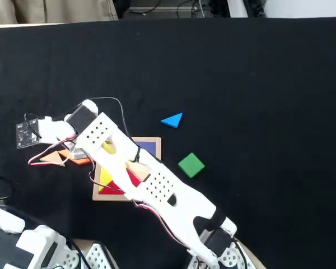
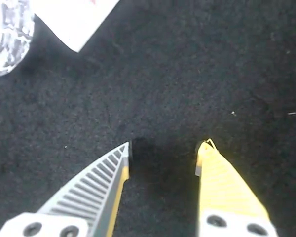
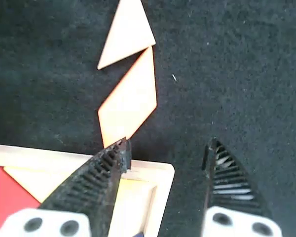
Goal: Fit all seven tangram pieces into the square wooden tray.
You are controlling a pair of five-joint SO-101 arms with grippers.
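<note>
The square wooden tray [image 1: 151,144] lies mid-table under my right arm, holding yellow [image 1: 105,175], red [image 1: 113,186] and blue [image 1: 147,149] pieces. Just off its left side lie an orange parallelogram [image 1: 79,160] and a pale orange triangle [image 1: 51,158], touching. My right gripper [image 3: 167,148] is open and empty above the tray's corner [image 3: 160,174], with the parallelogram [image 3: 130,101] and triangle [image 3: 128,32] just beyond its fingertips. A blue triangle [image 1: 172,120] and a green square [image 1: 191,165] lie right of the tray. My left gripper [image 2: 165,147] hangs open over bare black cloth.
A small circuit board on my right arm shows left of the orange pieces. The left arm's white base [image 1: 22,241] sits at the near left corner. A white sheet edge [image 2: 74,19] and a crinkled silvery item [image 2: 7,34] show beyond the left gripper.
</note>
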